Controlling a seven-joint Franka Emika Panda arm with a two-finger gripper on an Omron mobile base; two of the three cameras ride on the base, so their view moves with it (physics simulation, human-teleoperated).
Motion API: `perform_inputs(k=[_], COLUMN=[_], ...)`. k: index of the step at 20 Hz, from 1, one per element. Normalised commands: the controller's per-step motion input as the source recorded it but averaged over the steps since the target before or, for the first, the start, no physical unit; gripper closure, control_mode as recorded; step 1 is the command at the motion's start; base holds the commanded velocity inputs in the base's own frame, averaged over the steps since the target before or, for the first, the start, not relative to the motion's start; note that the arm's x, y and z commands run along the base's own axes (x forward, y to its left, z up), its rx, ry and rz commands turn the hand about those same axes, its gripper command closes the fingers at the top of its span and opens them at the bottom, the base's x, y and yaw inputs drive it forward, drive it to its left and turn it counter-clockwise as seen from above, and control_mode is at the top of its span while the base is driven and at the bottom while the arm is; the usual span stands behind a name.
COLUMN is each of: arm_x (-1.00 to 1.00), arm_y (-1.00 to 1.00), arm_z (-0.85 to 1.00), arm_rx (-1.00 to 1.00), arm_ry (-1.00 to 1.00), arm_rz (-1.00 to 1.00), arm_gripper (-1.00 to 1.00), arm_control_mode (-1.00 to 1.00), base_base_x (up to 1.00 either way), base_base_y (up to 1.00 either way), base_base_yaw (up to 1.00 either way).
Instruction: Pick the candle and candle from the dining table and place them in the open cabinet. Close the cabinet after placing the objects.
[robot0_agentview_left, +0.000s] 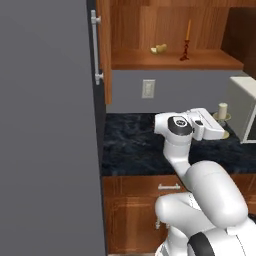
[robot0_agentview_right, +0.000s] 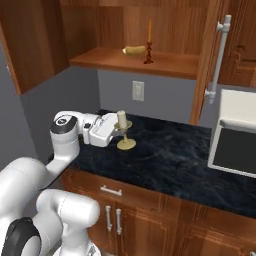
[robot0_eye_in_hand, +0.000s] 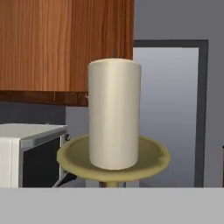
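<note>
A short cream-white candle (robot0_agentview_right: 121, 118) stands on a brass dish with a stem and foot. My gripper (robot0_agentview_right: 120, 131) is just beside that stem, holding nothing, and the foot rests on the black counter (robot0_agentview_right: 175, 152). From the left side the same candle (robot0_agentview_left: 223, 109) rises past the gripper (robot0_agentview_left: 220, 122). The hand view has the candle (robot0_eye_in_hand: 114, 113) very close and centred. The thin orange candle (robot0_agentview_right: 149, 31) (robot0_agentview_left: 188, 30) stands on the shelf of the open cabinet (robot0_agentview_right: 150, 62) (robot0_agentview_left: 170, 61). The dining table is out of view.
A yellow fruit (robot0_agentview_right: 134, 50) (robot0_agentview_left: 159, 49) lies on the shelf beside the orange candle. The cabinet door (robot0_agentview_right: 209, 60) with its steel handle (robot0_agentview_right: 218, 57) hangs open at the right; the other door (robot0_agentview_left: 103, 50) at the left. A white microwave (robot0_agentview_right: 235, 132) (robot0_agentview_left: 243, 107) stands on the counter.
</note>
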Motion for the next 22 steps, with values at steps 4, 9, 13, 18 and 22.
perform_inputs(k=[4, 9, 13, 18, 22], arm_x=[0.00, 0.00, 0.00, 0.00, 0.00], arm_y=[0.00, 0.00, 0.00, 0.00, 0.00], arm_z=[0.00, 0.00, 0.00, 0.00, 0.00], arm_rx=[0.00, 0.00, 0.00, 0.00, 0.00], arm_ry=[0.00, 0.00, 0.00, 0.00, 0.00], arm_rz=[0.00, 0.00, 0.00, 0.00, 0.00], arm_gripper=[1.00, 1.00, 1.00, 1.00, 1.00], arm_control_mode=[1.00, 1.00, 1.00, 1.00, 1.00], base_base_x=[0.57, 0.53, 0.24, 0.22, 0.35], base_base_y=[0.17, 0.18, 0.21, 0.22, 0.27], base_base_yaw=[-0.25, -0.17, -0.14, -0.11, -0.10])
